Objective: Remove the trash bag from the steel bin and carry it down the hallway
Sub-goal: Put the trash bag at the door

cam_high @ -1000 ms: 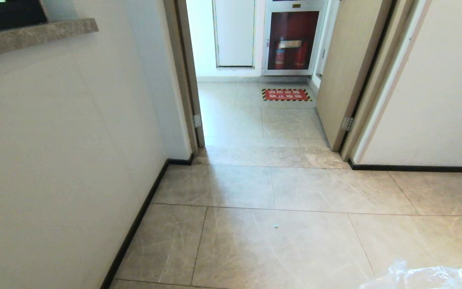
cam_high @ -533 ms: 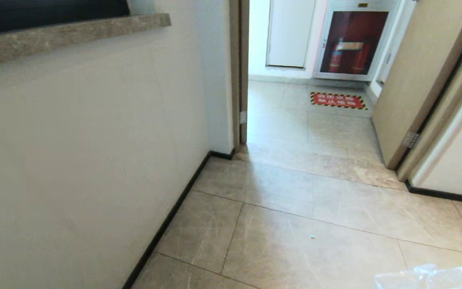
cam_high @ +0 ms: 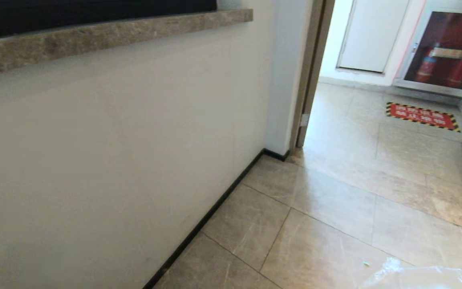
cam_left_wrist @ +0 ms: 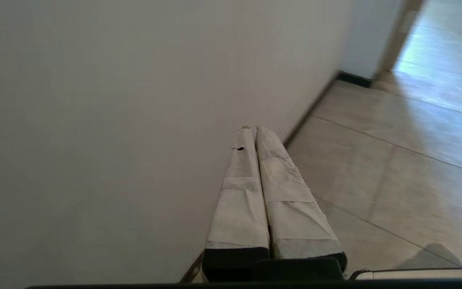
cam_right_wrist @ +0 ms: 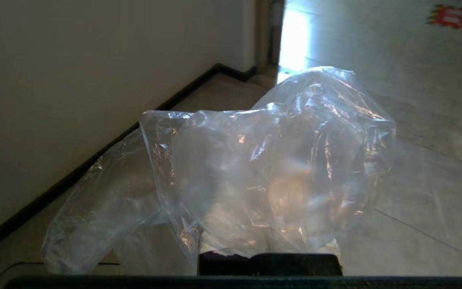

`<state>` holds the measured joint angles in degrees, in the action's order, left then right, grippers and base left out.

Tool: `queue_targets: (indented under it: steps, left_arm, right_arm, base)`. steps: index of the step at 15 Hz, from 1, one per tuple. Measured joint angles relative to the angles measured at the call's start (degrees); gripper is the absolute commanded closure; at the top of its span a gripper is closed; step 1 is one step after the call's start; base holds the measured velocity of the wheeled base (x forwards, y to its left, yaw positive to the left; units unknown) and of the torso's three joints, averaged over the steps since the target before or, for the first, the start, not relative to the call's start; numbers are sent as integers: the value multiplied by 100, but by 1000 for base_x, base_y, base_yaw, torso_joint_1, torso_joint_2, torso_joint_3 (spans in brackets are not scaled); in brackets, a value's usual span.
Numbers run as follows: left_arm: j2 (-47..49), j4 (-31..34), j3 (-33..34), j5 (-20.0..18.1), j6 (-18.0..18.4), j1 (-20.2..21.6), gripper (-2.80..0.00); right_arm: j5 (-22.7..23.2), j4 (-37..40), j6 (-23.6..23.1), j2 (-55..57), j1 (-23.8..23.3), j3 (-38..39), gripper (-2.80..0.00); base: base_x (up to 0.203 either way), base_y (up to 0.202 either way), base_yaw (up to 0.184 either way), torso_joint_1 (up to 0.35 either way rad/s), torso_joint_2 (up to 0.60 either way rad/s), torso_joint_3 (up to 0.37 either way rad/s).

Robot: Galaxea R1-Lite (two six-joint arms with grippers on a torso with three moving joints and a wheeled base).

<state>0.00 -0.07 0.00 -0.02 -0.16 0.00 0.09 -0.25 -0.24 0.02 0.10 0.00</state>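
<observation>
Head view: pale wall [cam_high: 106, 160] fills the left and centre of the frame, with a stone-look sill [cam_high: 106, 34] across the upper left and a dark baseboard [cam_high: 211, 216] running diagonally along its foot. The hallway [cam_high: 335, 208] floor of grey-beige marble-look tiles occupies the lower right. Upper right: open doorway [cam_high: 315, 76], behind it a white door [cam_high: 371, 36], a fire-extinguisher cabinet [cam_high: 447, 50] and a red floor sign with striped border [cam_high: 422, 116].

Trash bag [cam_high: 423, 277]: only a crinkled clear edge shows at the bottom right of the head view. In the right wrist view the bag [cam_right_wrist: 263, 172] billows across the centre, covering the right gripper [cam_right_wrist: 269, 249]; tan shapes show faintly through the plastic. The jaws are hidden behind the plastic and stand closed, the bag bunched at them and held up off the floor.

Left gripper [cam_left_wrist: 252, 132]: lower centre of the left wrist view, its cloth-wrapped fingers [cam_left_wrist: 287, 200] pressed together, jaws closed on nothing, near the wall.
</observation>
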Motion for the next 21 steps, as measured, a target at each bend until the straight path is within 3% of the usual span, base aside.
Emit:
queue_targets:
  steps: [21]
  left_arm:
    - [0, 0, 0, 2, -2, -5, 0]
  right_arm:
    - [8, -2, 3, 0, -10, 0, 0]
  base:
    - [-2, -13, 173, 3, 1, 2]
